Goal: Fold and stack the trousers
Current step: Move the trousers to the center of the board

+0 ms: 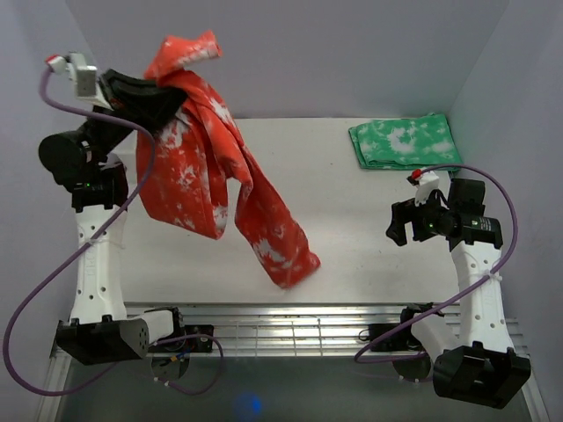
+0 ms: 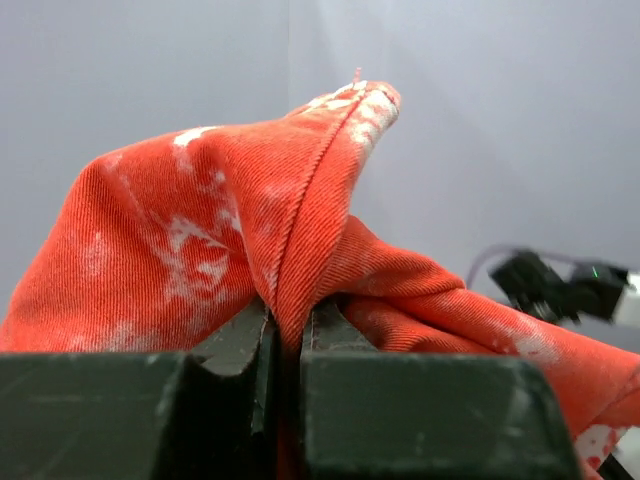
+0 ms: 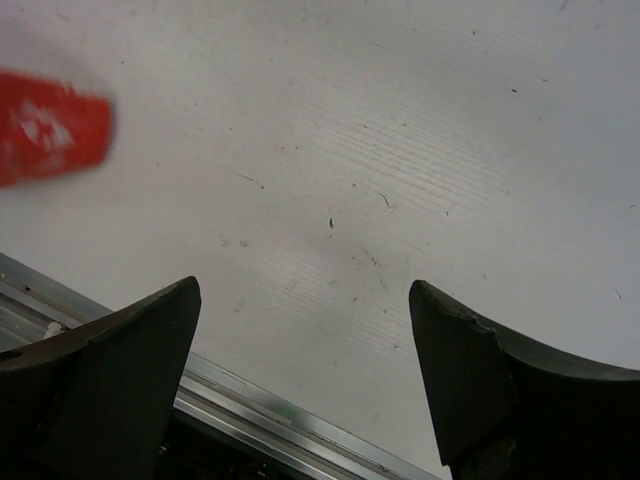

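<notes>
The red-orange trousers (image 1: 211, 167) with white blotches hang from my left gripper (image 1: 163, 104), which is raised high at the back left. Their lower end (image 1: 288, 257) swings above the table near the middle front. In the left wrist view the jaws are shut on a fold of the trousers (image 2: 290, 260), with the gripper (image 2: 287, 325) pinching the cloth. My right gripper (image 1: 398, 221) is open and empty, low over the table at the right; in the right wrist view (image 3: 305, 300) only bare table lies between the fingers, and a corner of the trousers (image 3: 50, 135) shows at the far left.
A folded green cloth with white blotches (image 1: 405, 142) lies at the back right corner of the table (image 1: 352, 229). A metal rail (image 1: 290, 321) runs along the table's near edge. Walls close in at the back and both sides.
</notes>
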Controlling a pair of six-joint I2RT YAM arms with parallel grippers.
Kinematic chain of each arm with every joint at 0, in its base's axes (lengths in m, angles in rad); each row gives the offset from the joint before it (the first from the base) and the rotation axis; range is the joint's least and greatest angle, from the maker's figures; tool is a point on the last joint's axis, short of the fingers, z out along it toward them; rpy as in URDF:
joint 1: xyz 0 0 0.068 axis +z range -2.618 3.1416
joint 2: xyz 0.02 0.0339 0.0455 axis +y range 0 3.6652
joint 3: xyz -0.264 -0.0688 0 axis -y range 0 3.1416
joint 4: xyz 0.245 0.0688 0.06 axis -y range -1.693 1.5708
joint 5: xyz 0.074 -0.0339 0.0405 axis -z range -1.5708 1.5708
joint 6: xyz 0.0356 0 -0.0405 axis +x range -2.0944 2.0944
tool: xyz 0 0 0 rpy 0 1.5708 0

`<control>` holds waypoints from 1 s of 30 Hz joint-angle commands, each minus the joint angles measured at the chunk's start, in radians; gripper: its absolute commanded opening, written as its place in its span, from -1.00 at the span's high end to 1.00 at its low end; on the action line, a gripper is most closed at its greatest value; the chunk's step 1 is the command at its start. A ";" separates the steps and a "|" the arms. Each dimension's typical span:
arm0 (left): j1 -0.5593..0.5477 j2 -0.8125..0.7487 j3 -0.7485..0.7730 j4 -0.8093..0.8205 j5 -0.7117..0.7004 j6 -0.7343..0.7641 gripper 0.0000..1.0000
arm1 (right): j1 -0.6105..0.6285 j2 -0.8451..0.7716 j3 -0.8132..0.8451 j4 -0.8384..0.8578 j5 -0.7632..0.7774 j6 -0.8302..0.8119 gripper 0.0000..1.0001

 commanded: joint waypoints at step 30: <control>-0.438 0.304 -0.244 -1.095 -0.127 0.755 -0.32 | 0.192 0.320 0.169 0.074 -0.316 -0.075 -0.80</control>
